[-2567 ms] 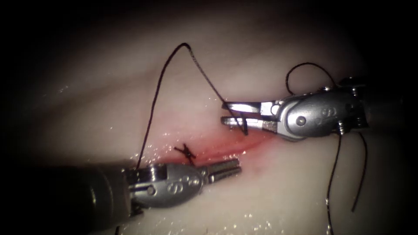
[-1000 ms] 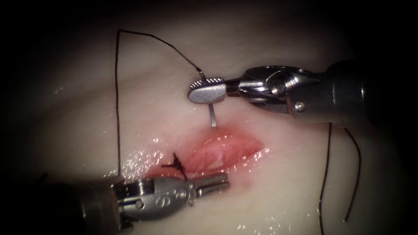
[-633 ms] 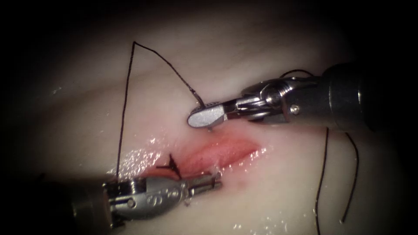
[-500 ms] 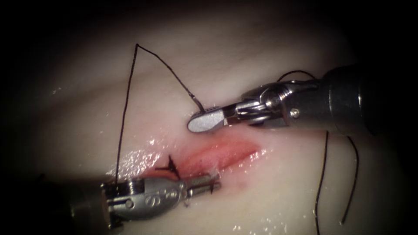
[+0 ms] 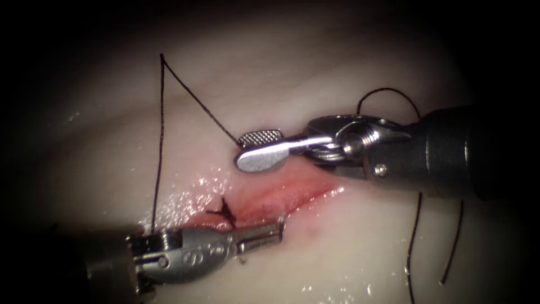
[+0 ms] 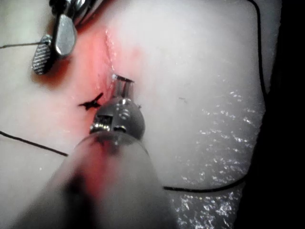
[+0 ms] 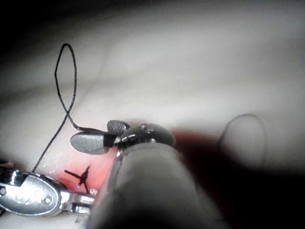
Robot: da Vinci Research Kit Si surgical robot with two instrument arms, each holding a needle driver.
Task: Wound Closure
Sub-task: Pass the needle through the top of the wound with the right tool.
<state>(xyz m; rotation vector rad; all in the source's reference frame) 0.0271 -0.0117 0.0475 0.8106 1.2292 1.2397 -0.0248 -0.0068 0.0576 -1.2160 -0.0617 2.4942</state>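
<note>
Lying nearest, the left tool point(image 5: 275, 229) rests on the tissue point(image 5: 349, 236) at the near lip of the cut point(image 5: 281, 194). Its fingers point(image 5: 256, 235) are pinched narrow on a short pale sliver at their tip, which looks like the needle point(image 5: 280, 223) poking out of the tissue. A dark knot point(image 5: 225, 211) sits at the cut's left end. Just beyond the far lip the right tool point(image 5: 242, 151) has its fingers point(image 5: 264, 157) spread wide, holding nothing. The thread point(image 5: 161, 141) runs from there up to a sharp bend, then down by the left tool's wrist.
</note>
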